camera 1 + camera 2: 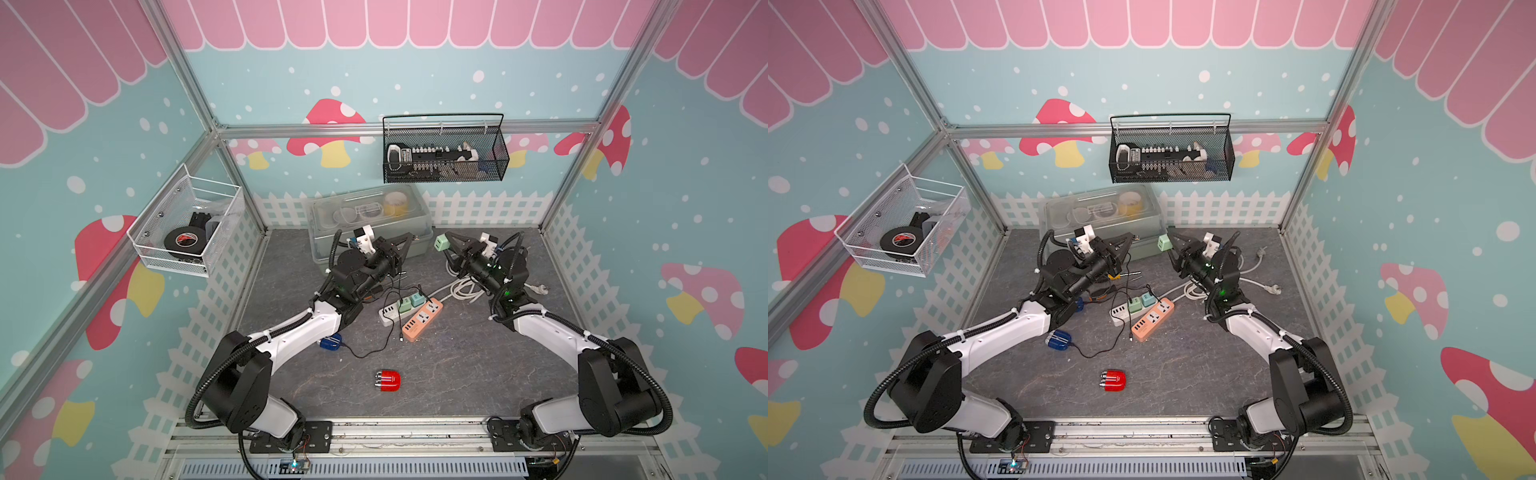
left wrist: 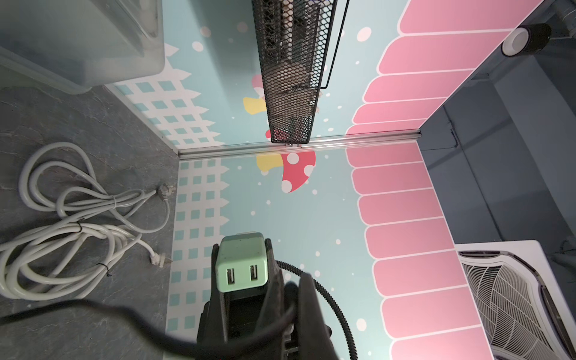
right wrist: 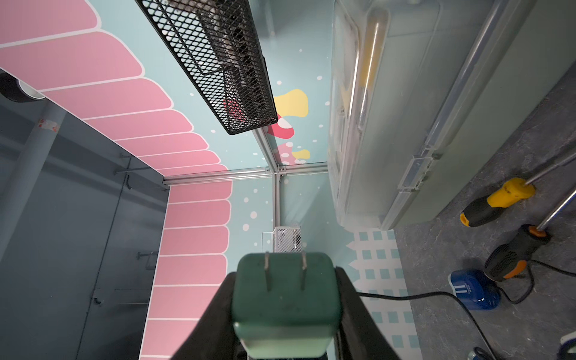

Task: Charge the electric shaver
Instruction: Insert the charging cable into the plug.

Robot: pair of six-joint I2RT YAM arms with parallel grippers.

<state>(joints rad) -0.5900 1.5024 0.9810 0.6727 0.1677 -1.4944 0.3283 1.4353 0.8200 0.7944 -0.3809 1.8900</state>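
The left arm (image 1: 299,332) and right arm (image 1: 552,332) match: glossy white shells dotted with small screws, set between bulky black joint housings. A ribbed black hose (image 1: 194,401) trails each, cinched by white zip ties (image 1: 269,333). White camera brackets (image 1: 365,239) sit near the wrists. Green lights (image 1: 505,293) glow right of centre. The left tool (image 1: 409,238) and right tool (image 1: 444,245) are black and tapered.

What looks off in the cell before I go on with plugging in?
Both white cords lie coiled on the table with their plugs loose, in no socket, so the orange power strip and the white power strip may be unpowered. The red shaver lies alone near the front, no cable in it.
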